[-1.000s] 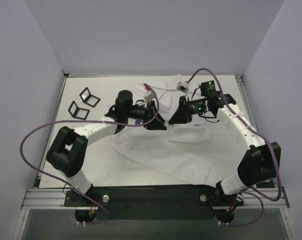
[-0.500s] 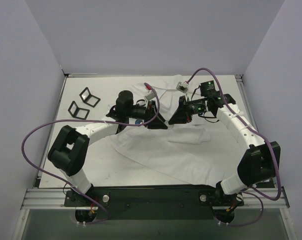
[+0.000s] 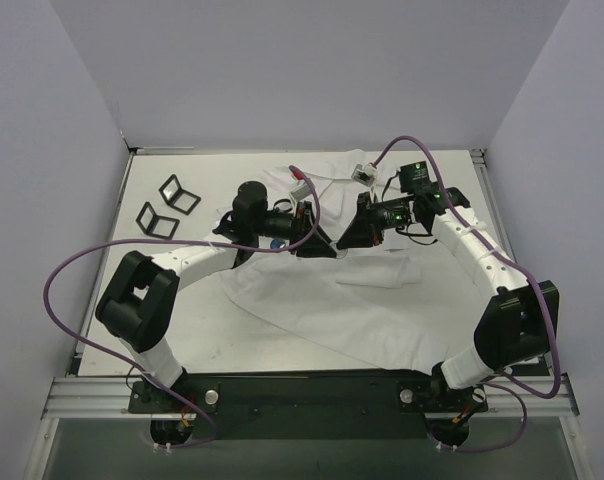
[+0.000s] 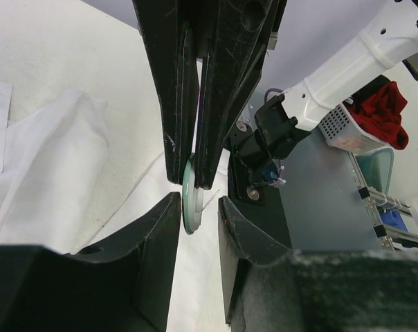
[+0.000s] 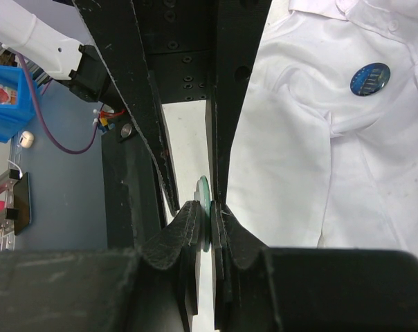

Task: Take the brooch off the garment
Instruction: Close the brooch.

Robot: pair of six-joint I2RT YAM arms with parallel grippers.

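The garment [image 3: 352, 300] is a large white shirt spread over the table's middle; it also shows in the right wrist view [image 5: 320, 138]. A green-and-white round brooch [image 5: 206, 197] is held edge-on between the shut fingers of my right gripper [image 5: 209, 211], above the cloth. In the left wrist view the same brooch [image 4: 188, 204] shows its bare pin and sits between the parted fingers of my left gripper [image 4: 198, 207], which do not touch it. In the top view my left gripper [image 3: 319, 244] and my right gripper [image 3: 342, 241] meet tip to tip. A second, blue brooch [image 5: 369, 78] is pinned near the shirt's collar.
Two black square frames [image 3: 179, 193] [image 3: 158, 220] lie at the table's far left. A small grey-white tag [image 3: 362, 170] and a red-white clip [image 3: 300, 185] sit on the cables above the shirt. Purple cables loop over both arms.
My left gripper has hardly moved, but its fingers are closing. The right arm has hardly moved.
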